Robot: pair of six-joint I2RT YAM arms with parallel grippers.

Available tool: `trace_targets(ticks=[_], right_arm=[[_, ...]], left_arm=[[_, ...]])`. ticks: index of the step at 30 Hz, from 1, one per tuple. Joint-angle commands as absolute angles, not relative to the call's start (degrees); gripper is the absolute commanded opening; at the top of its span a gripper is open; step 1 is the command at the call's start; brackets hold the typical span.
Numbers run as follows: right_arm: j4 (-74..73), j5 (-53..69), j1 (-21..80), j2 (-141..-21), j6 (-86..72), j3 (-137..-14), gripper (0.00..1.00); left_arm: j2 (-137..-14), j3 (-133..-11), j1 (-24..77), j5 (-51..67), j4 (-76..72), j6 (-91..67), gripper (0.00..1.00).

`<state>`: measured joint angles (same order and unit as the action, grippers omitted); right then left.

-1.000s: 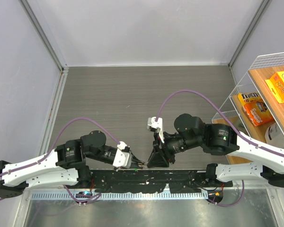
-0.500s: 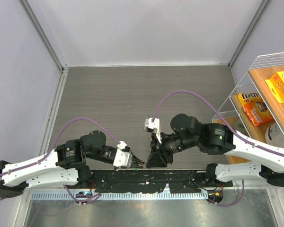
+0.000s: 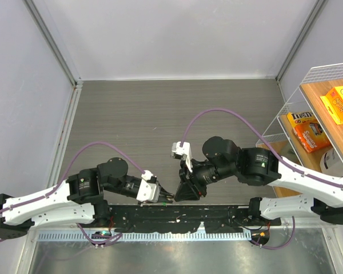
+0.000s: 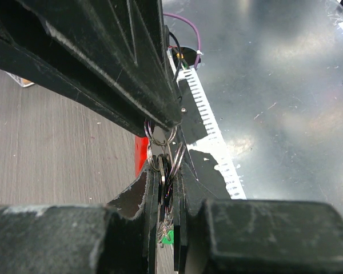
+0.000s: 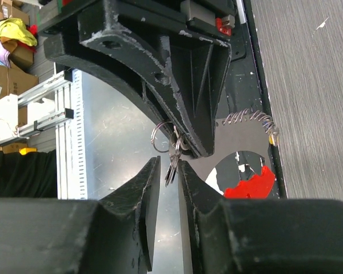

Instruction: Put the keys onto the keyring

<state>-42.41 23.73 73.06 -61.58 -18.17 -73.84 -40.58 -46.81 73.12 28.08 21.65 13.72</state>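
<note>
My two grippers meet tip to tip at the table's front edge. The left gripper [image 3: 168, 198] is shut on a small bunch of keys and rings. In the left wrist view its fingertips [image 4: 146, 185] pinch silvery rings [image 4: 160, 165], and a green key head [image 4: 169, 238] shows deep between them. One keyring [image 4: 160, 137] sticks out from the left gripper's tips. In the right wrist view the right gripper [image 5: 168, 162] stands narrowly open. Silvery keys [image 5: 172, 164] hang in the gap from the left gripper's tips [image 5: 188, 149]. A ring of the bunch is beside them.
A wire shelf [image 3: 291, 103] with orange snack boxes [image 3: 307, 130] stands at the right. A black rail [image 3: 177, 216] and a metal sheet [image 3: 160, 257] run along the front. A red plastic part [image 5: 251, 184] and a coil spring [image 5: 248, 119] lie below the grippers.
The right arm has moved left, bringing its gripper closer onto the left gripper's tips. The left arm has stayed in place, still shut on the bunch.
</note>
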Motion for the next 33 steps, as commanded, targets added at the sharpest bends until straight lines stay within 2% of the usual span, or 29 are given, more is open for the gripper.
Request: trace_targets(ticks=[1,4,5,6,8,14,27,33], right_arm=[[-42.8,22.4,73.3,-62.0,-17.2,-76.9,0.24],[-43.2,22.1,73.3,-62.1,-17.0,-77.3,0.2],[-43.3,21.2,73.3,-62.0,-16.6,-77.3,0.17],[-43.5,20.7,73.3,-61.9,-16.7,-77.2,0.09],[-43.8,20.0,73.3,-61.5,-16.2,-76.9,0.05],[-40.8,17.4,73.3,-57.8,-15.0,-74.4,0.06],[-14.4,2.6,73.3,-43.3,-17.5,-58.4,0.06],[-9.8,0.2,73.5,-41.7,-17.1,-56.6,0.06]], left_arm=[[-38.9,-47.6,73.4,28.3,17.0,13.6,0.0],[-38.5,-47.5,73.5,28.0,16.8,13.6,0.0],[-38.5,-47.4,73.5,28.0,16.9,13.6,0.0],[-38.5,-47.5,73.4,27.9,16.9,13.6,0.0],[-38.2,-47.2,73.4,27.8,16.7,13.6,0.0],[-37.8,-46.7,73.4,26.7,15.6,13.0,0.0],[-36.5,-41.8,73.5,19.6,4.7,8.5,0.0],[-37.5,-42.0,73.4,18.0,3.7,8.3,0.0]])
